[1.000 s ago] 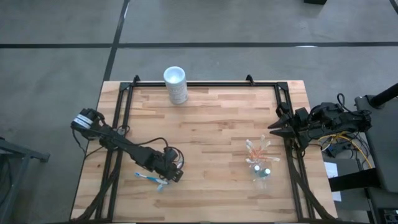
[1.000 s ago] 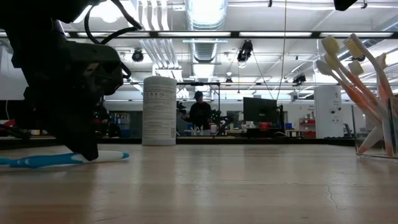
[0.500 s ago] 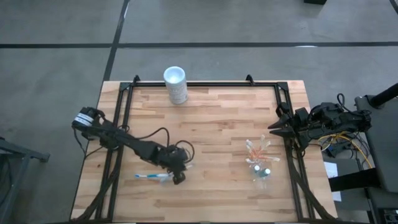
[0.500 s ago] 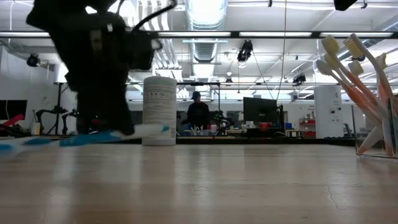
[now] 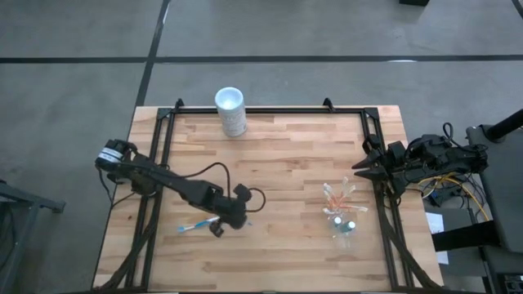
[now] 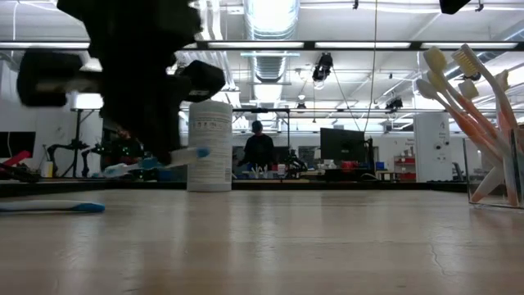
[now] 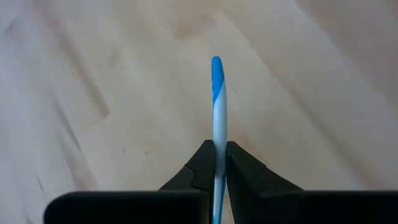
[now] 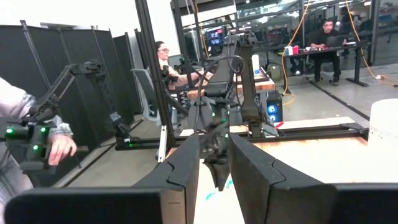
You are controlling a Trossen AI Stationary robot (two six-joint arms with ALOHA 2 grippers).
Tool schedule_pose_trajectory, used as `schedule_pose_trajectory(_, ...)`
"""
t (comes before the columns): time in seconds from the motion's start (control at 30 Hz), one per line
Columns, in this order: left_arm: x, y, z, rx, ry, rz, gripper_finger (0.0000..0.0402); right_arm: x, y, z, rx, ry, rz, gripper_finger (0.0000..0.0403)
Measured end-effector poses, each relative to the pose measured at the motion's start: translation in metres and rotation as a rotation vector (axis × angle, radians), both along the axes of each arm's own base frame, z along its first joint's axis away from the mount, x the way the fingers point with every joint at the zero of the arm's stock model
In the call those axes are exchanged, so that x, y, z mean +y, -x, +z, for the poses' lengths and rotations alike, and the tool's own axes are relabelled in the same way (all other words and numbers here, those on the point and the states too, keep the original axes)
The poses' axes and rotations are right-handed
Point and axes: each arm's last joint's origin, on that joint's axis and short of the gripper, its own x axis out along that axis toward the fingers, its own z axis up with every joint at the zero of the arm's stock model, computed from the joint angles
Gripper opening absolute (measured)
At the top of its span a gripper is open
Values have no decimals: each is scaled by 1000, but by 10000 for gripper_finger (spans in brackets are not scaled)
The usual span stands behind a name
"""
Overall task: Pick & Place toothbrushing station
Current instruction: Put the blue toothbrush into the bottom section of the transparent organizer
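The clear plastic cup (image 5: 342,222) stands right of the table's middle with several orange-and-white toothbrushes (image 5: 337,196) leaning in it, heads up (image 6: 458,90). My left gripper (image 5: 231,214) hangs above the table's near left part, shut on a blue-and-white toothbrush (image 6: 187,153). A second blue-and-white toothbrush (image 5: 198,224) lies flat on the wood just left of it (image 6: 53,207). My right gripper (image 5: 361,167) waits at the table's right edge, held level, open with nothing between its fingers (image 8: 214,168). My left gripper pinches the toothbrush's handle (image 7: 216,138) between its two fingertips, about midway along. The fingers slant down from above and lie across the brush. The brush is lifted clear of the table, nearly level, its right end a little higher (image 6: 196,152).
A tall opaque white cup (image 5: 231,110) stands at the table's far edge. Black frame rails (image 5: 155,163) run along the table's left and right sides and its far edge. Bare wood lies between the left gripper and the clear cup. People sit in the room behind.
My left gripper has risen from the table and gone toward the table's right edge, rolling about a quarter turn. It stays shut on one blue-and-white toothbrush, now lifted clear and nearly level. The other blue-and-white toothbrush has stayed on the wood.
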Motion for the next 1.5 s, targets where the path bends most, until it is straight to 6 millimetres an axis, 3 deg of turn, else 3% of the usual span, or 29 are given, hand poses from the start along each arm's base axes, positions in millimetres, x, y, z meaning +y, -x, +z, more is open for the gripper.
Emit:
schedule_pose_trajectory(0.13,2,5,-4,28,-152,-306,23,0,0,0,0,0,0,73)
schedule_pose_trajectory(0.6,0,6,-5,-26,-200,-683,30,0,0,0,0,0,0,79)
schedule_pose_trajectory(0.77,2,5,-7,-28,-232,-734,33,0,0,0,0,0,0,84)
schedule_pose_trajectory(1.2,-1,-3,-38,51,-267,-829,31,0,0,0,0,0,0,68)
schedule_pose_trajectory(1.5,-1,-5,-42,53,-276,-823,55,0,0,0,0,0,0,78)
